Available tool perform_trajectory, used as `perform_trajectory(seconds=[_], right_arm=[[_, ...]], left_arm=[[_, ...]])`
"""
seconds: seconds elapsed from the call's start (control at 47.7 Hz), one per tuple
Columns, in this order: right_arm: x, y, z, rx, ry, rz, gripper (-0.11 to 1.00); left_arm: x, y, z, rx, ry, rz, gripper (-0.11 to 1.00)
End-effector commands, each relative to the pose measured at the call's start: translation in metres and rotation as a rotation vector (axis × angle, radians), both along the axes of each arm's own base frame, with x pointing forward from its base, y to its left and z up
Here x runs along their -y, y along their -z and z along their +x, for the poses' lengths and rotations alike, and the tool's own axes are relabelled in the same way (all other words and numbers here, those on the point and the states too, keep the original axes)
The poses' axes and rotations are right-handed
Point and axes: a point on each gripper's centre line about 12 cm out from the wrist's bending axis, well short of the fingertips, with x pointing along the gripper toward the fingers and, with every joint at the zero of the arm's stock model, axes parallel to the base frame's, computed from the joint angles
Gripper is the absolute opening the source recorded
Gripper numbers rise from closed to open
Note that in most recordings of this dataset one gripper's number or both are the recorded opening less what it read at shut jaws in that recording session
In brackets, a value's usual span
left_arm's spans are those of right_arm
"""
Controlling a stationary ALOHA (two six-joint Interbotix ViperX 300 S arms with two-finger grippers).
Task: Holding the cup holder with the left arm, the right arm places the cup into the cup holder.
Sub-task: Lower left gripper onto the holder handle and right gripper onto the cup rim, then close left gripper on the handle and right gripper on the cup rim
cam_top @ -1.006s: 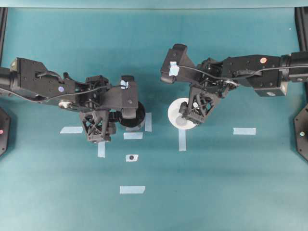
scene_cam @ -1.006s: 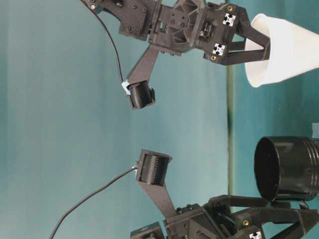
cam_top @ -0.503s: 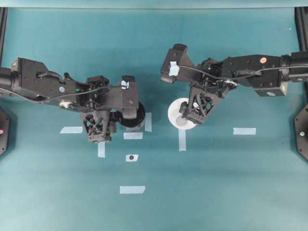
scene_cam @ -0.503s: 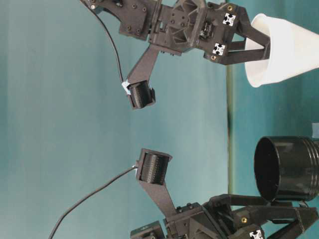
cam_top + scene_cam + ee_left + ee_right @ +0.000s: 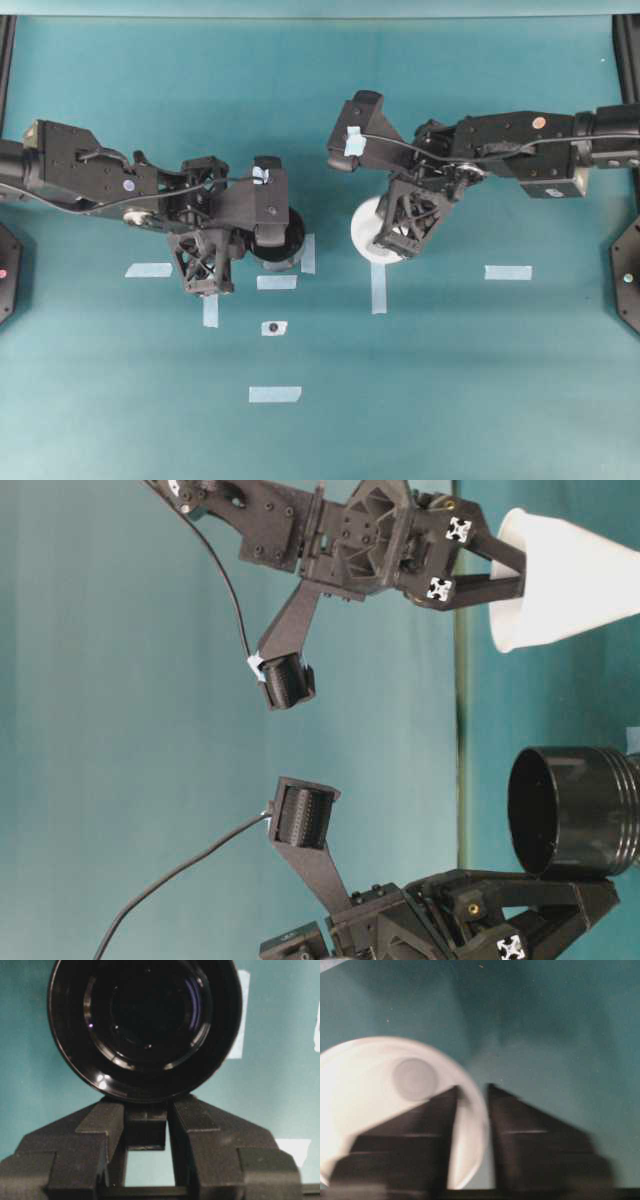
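The glossy black cup holder (image 5: 284,236) stands left of centre, open side up; it also shows in the table-level view (image 5: 575,815) and fills the top of the left wrist view (image 5: 145,1025). My left gripper (image 5: 243,248) is shut on its small side handle (image 5: 145,1127), one finger on each side. The white cup (image 5: 366,232) is to the holder's right, rim up, apart from it (image 5: 570,580). My right gripper (image 5: 388,238) is shut on the cup's rim, one finger inside and one outside (image 5: 473,1091). The cup's base is out of the table-level view.
Several pale blue tape strips lie on the teal table (image 5: 450,380), one at the right (image 5: 508,272) and one at the front (image 5: 275,394). A small black dot on tape (image 5: 273,327) lies in front of the holder.
My right gripper has hardly shifted the cup. The left gripper and the holder have hardly moved.
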Motion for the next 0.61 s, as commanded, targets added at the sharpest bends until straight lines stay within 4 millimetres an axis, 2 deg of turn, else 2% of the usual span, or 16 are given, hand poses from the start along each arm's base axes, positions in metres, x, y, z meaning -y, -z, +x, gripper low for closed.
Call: perform_trajectory(seconds=[0.0, 0.084, 0.587], right_arm=[[0.001, -0.018, 0.006, 0.052, -0.003, -0.013, 0.13], [0.001, -0.02, 0.006, 0.055, 0.0, -0.008, 0.05], [-0.002, -0.032, 0.006, 0.095, 0.04, 0.037, 0.03]], left_arm=[[-0.001, -0.01, 0.004, 0.035, 0.001, 0.006, 0.27], [-0.001, -0.01, 0.004, 0.036, 0.001, 0.006, 0.27], [0.0, -0.013, 0.004, 0.047, 0.005, 0.009, 0.27]])
